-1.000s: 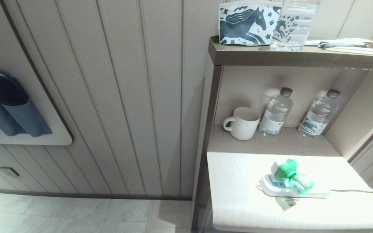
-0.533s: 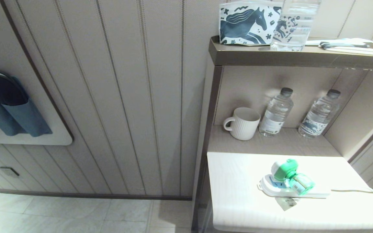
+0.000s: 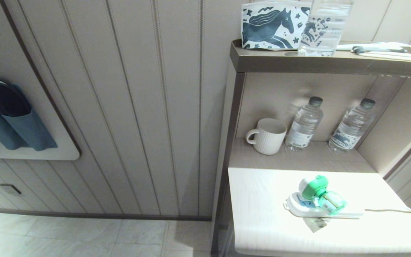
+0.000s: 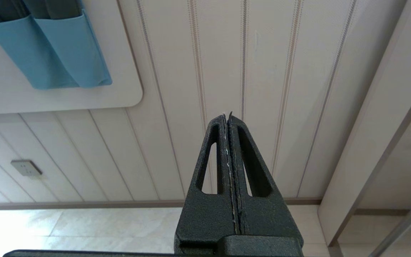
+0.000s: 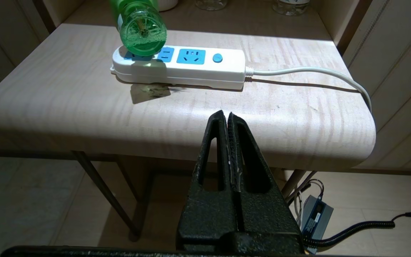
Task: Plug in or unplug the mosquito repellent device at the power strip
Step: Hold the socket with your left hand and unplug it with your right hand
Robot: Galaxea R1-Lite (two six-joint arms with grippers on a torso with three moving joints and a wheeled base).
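The mosquito repellent device (image 3: 318,192), white head with a green centre and a green bottle, stands plugged into the left end of the white power strip (image 3: 321,210) on the pale table (image 3: 262,221). In the right wrist view the device's green bottle (image 5: 142,26) leans over the power strip (image 5: 191,69), hiding its leftmost socket. My right gripper (image 5: 226,115) is shut and empty, hanging in front of the table's near edge, well short of the strip. My left gripper (image 4: 227,116) is shut and empty, facing the panelled wall away from the table. Neither arm shows in the head view.
A white mug (image 3: 268,136) and two clear water bottles (image 3: 304,123) stand on the shelf behind the table. A horse-print pouch (image 3: 271,25) sits on the top ledge. The strip's cord (image 5: 316,73) runs off the table's right edge. A power adapter (image 5: 314,217) lies on the floor.
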